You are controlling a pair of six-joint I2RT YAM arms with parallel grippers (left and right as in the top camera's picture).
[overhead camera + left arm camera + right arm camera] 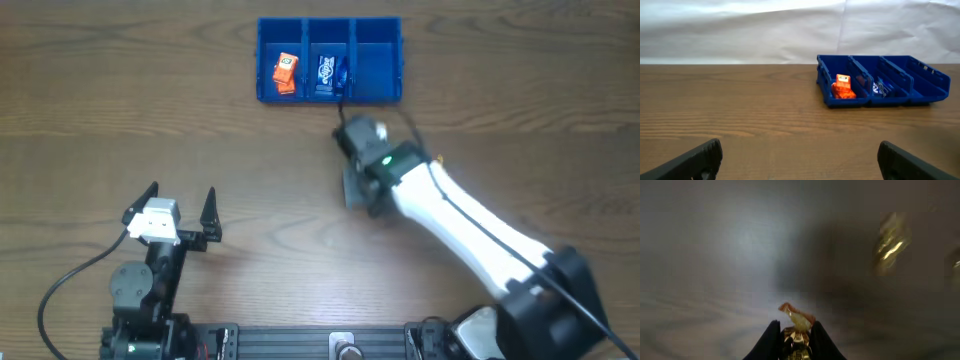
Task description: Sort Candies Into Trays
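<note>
The right gripper [794,328] is pinched narrow on a gold-wrapped candy [799,320]. Its two dark fingers clamp the lower part of the sweet, and a crinkled twist of foil sticks up between the tips. Gripping low on the body rather than on the loose twist looks like the safer hold, since thin foil would probably tear or slip. Ahead of this gripper and off to one side, a second gold piece [890,242] lies on the surface [120,100], shiny and creased, though too blurred to describe further.

Beyond the right gripper sits the tray [392,60], a rigid blue plastic bin split by straight walls into three side-by-side compartments. An orange candy [285,72], blocky and paper-wrapped, lies in one end compartment, and a blue candy [326,72] in a glossy wrapper lies in the middle one. The other end compartment is empty, so the gold sweet most likely belongs there, one colour to each bay.

The left gripper [182,200] hangs spread wide and holds nothing, well short of the tray ahead of it. It is probably parked there to stay out of the way. The surface is matte brown wood grain.
</note>
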